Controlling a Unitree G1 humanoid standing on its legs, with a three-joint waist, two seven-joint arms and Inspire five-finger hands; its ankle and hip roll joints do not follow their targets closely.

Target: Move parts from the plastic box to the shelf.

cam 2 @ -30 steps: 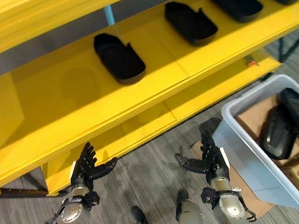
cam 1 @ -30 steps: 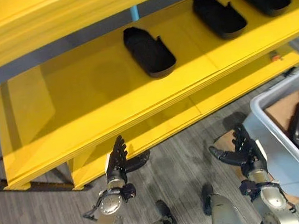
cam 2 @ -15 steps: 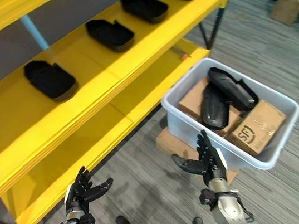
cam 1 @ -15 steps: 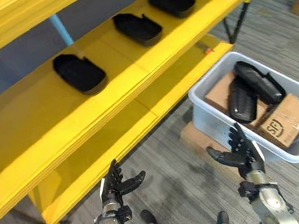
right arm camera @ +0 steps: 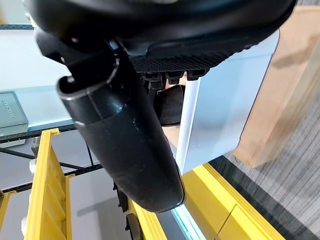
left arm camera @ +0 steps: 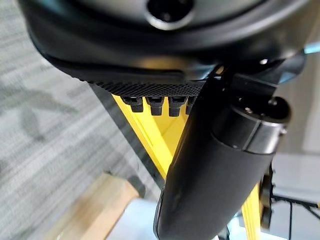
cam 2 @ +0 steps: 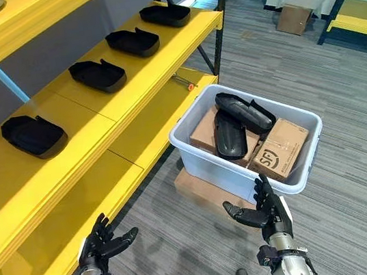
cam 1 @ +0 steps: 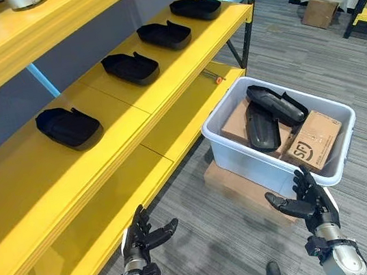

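Parts [cam 1: 269, 111] lie in plastic box [cam 1: 240, 149] on floor beside yellow shelf [cam 1: 163, 92]; left robot hand [cam 1: 142, 237] and right robot hand [cam 1: 311, 203] both released, empty.

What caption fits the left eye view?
Both hands, left and right, open and empty before the plastic box of black parts.

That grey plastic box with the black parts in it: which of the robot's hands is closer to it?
The right hand: it hangs open just in front of the plastic box, by its near rim. The left hand is open farther away, beside the yellow shelf.
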